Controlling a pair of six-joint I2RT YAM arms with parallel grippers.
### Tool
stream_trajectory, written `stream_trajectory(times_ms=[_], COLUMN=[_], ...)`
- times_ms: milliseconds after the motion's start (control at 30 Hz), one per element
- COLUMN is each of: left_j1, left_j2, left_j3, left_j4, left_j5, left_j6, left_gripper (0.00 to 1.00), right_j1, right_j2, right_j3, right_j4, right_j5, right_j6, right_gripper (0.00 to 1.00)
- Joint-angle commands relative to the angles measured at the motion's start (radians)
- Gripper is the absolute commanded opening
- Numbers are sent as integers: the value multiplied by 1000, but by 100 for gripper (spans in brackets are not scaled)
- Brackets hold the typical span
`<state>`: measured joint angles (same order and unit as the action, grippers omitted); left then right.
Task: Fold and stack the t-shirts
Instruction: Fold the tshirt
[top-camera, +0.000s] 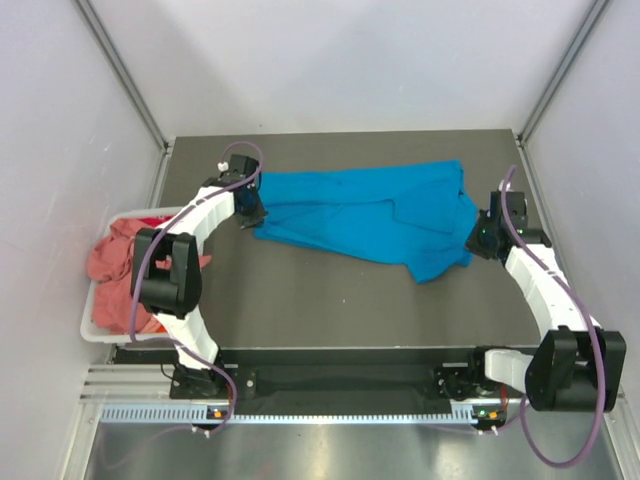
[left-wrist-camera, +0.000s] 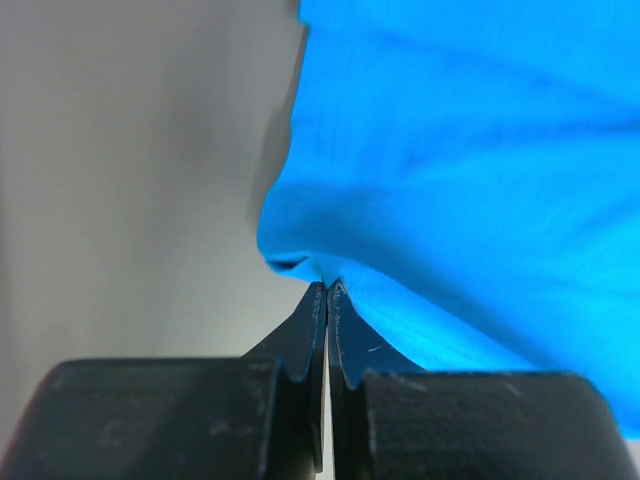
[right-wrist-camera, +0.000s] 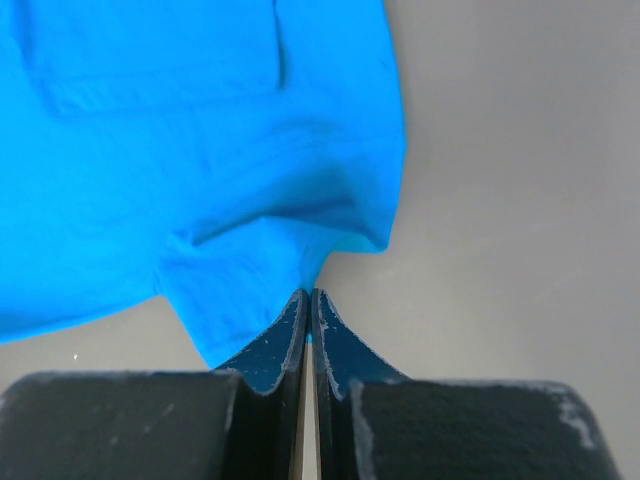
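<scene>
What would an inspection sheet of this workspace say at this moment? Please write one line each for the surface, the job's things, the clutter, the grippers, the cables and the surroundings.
Surface: dark grey table, matte and flat.
Job's things: turquoise-blue t-shirt stretched across the far half of the table, wrinkled, one part hanging toward the near side; salmon-pink t-shirts heaped in the white basket at the left edge.
Clutter: nothing seen.
Grippers: left gripper shut on the shirt's left edge; right gripper shut on its right edge.
Cables: purple cables loop along both arms, apart from the cloth.
Surroundings: white walls on three sides, with metal frame posts.
</scene>
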<state>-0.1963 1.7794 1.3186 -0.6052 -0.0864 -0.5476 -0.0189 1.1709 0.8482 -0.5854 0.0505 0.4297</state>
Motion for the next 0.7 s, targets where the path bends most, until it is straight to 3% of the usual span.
stream_trajectory(times_ms=[0, 667], left_j1=[6, 47], left_j2=[51, 244], left_j3=[74, 301], left_j4=[-37, -56], left_j5=[-29, -39], left_j6=[6, -11], left_gripper=[0, 0], right_j1=[11, 99], right_j2=[61, 443], right_j3=[73, 538], right_j4=[36, -57], right_j5=[-2, 181], right_j6=[-68, -147], right_gripper=[0, 0])
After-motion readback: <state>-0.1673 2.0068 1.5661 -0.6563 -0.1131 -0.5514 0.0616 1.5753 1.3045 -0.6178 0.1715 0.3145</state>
